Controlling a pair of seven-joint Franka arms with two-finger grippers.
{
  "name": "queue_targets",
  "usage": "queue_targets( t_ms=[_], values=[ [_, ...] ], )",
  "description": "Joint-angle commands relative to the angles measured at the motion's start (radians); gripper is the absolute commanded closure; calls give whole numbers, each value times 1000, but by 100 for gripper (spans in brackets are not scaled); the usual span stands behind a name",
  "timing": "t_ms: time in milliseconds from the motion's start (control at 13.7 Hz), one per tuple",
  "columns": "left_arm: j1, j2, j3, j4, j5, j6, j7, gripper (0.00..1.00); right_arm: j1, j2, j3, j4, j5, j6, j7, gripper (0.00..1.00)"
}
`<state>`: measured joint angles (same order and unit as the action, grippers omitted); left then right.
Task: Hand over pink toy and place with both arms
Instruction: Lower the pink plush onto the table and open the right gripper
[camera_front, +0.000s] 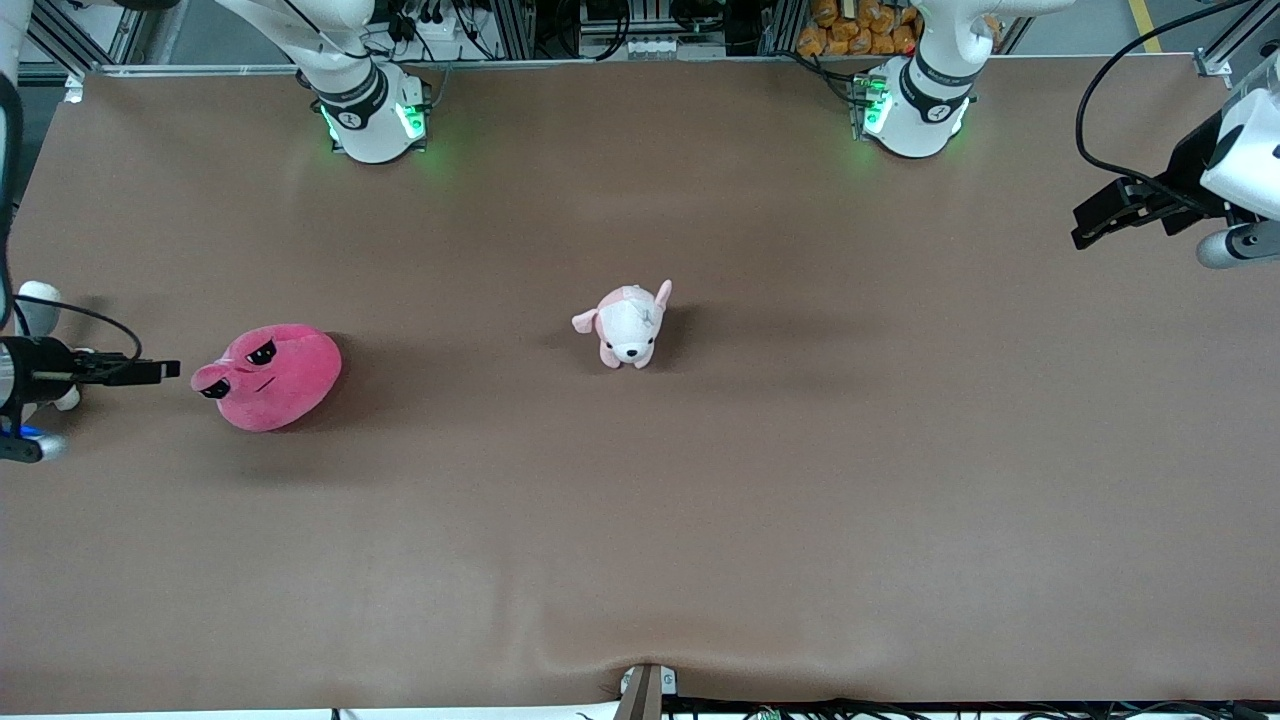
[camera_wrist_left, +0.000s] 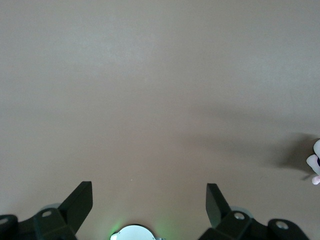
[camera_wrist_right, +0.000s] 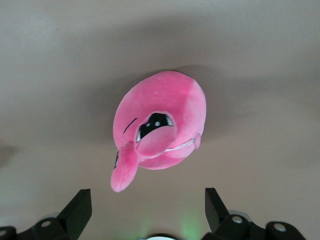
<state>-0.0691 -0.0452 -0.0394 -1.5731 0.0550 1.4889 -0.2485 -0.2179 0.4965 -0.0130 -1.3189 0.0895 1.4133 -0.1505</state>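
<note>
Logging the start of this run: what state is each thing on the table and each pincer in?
pink toy: lying on the table toward the right arm's end, not held.
puppy plush: sitting upright mid-table, untouched.
right pincer: open, empty, beside the pink toy, apart from it.
left pincer: open, empty, over bare table at the left arm's end.

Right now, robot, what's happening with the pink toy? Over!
Right claw open, beside pink toy. Left claw open, waiting at its table end. Toy on table, ungrabbed. Puppy plush mid-table, not blocking.
</note>
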Motion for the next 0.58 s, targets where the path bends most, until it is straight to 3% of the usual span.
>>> queue_targets(
  t_ms=[0, 292, 511],
  values=[
    [-5, -31, -4, 1, 5, -13, 6, 0, 23, -88, -4, -84, -31, 27, -86, 0],
    [-3, -32, -22, -2, 3, -30, 3, 0, 66, -295, -4, -322, -48, 214, -167, 0],
    [-3, -33, -24, -4, 3, -30, 3, 0, 104, -404, -4, -369, -62, 248, -172, 0]
  ],
)
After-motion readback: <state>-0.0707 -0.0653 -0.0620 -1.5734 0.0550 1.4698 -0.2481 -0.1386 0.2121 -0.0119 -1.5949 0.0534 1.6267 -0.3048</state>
